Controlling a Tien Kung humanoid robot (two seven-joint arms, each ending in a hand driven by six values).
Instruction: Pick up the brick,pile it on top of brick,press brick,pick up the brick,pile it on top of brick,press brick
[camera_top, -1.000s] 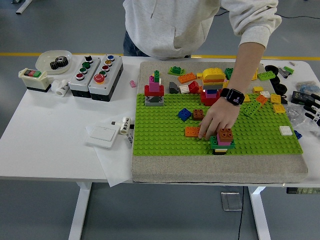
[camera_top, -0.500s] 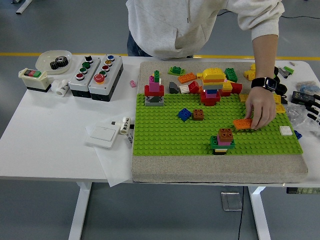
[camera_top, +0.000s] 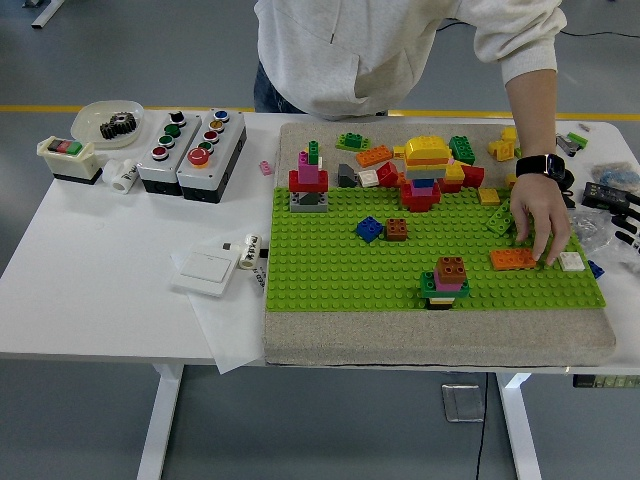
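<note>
A green baseplate (camera_top: 330, 270) lies on a grey mat. A small stack with a brown brick on top (camera_top: 447, 278) stands near its front edge. A blue brick (camera_top: 369, 228) and a brown brick (camera_top: 397, 229) sit mid-plate. A person's hand (camera_top: 540, 222) rests its fingers on an orange brick (camera_top: 512, 259) at the plate's right. A white brick (camera_top: 571, 261) lies beside it. My right hand (camera_top: 628, 212) shows only as black fingers at the right edge, off the plate. My left arm is out of view.
Two taller brick towers (camera_top: 309, 180) (camera_top: 424, 172) stand at the plate's back, with loose bricks (camera_top: 372, 155) behind them. Two button boxes (camera_top: 190, 148), a bowl with a gear (camera_top: 110, 122) and a white switch plate (camera_top: 205, 267) lie on the table's left.
The person's hand has carried the orange brick from beside the front stack to the plate's right side and set it down there. My right hand has not moved.
</note>
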